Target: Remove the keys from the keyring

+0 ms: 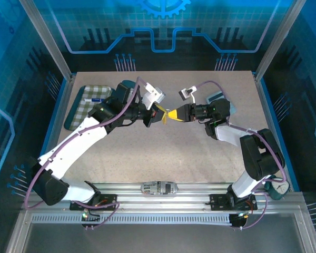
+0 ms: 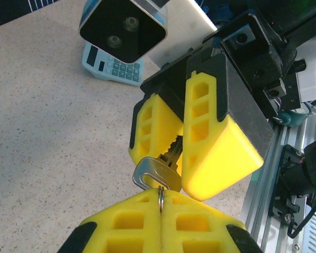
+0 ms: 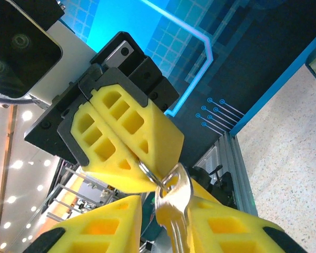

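Both grippers meet in mid-air over the middle of the table. My left gripper (image 1: 159, 113) (image 2: 161, 194) is shut on the keyring (image 2: 161, 199), a thin metal ring pinched edge-on between its yellow fingertips. One silver key (image 2: 157, 174) (image 3: 175, 203) hangs from the keyring (image 3: 149, 173) by its head. Its shaft runs in between the fingers of my right gripper (image 1: 171, 115) (image 3: 168, 199). The shaft lies against one right finger (image 3: 226, 224). A narrow gap shows between the key and the other finger (image 3: 102, 226), so these jaws stand slightly open round the key.
A light-blue calculator (image 2: 113, 66) (image 1: 217, 97) lies on the table at the back right. A checked cloth on a dark tray (image 1: 87, 105) sits at the back left. A small grey object (image 1: 159, 187) rests on the aluminium rail (image 1: 200, 188) at the near edge.
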Controlling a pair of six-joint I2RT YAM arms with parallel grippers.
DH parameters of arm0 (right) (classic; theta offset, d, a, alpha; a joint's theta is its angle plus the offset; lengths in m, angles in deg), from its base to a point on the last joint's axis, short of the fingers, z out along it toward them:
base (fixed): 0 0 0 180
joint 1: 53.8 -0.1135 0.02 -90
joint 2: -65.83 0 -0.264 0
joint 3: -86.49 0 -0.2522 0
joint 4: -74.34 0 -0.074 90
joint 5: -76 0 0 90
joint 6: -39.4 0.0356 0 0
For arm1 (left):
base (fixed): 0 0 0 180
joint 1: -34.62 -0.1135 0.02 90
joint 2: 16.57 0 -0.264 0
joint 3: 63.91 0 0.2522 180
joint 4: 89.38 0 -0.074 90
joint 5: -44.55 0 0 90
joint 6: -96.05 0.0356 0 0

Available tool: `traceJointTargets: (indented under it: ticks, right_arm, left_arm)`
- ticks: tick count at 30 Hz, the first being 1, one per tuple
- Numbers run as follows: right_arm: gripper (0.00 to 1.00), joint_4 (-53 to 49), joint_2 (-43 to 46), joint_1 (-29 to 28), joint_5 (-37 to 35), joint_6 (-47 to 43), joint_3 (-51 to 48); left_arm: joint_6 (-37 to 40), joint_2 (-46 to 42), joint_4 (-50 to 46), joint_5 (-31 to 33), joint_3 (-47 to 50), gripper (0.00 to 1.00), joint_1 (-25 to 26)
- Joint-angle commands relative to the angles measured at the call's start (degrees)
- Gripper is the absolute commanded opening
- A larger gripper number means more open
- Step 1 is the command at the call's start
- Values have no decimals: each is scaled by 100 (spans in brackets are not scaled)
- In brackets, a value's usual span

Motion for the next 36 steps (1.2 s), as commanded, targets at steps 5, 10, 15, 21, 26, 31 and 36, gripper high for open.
traceJointTargets:
  ticks: [5,10,15,21,26,31,36]
  right_arm:
    - [24,361,70,78,149,198,164]
    - [33,376,-20,19,90,251,220]
    - [33,-35,30,16,22,11,422]
    - [33,-1685,316,-12,-18,-1169,460]
    - [37,-3630,660,-34,-103,-2576,567]
    - [38,-3888,791,-50,-152,-2765,564]
    - [40,-3425,717,-127,-85,-2441,546]
  left_arm:
    - [78,-238,126,68,162,0,-100]
    - [48,-230,154,-67,159,0,-104]
    - [58,-267,109,-139,172,0,-100]
    - [-2,-300,162,-228,206,0,-96]
    - [30,-379,259,-180,244,0,-100]
    - [67,-406,267,-134,272,0,-104]
    - [21,-415,292,-184,276,0,-101]
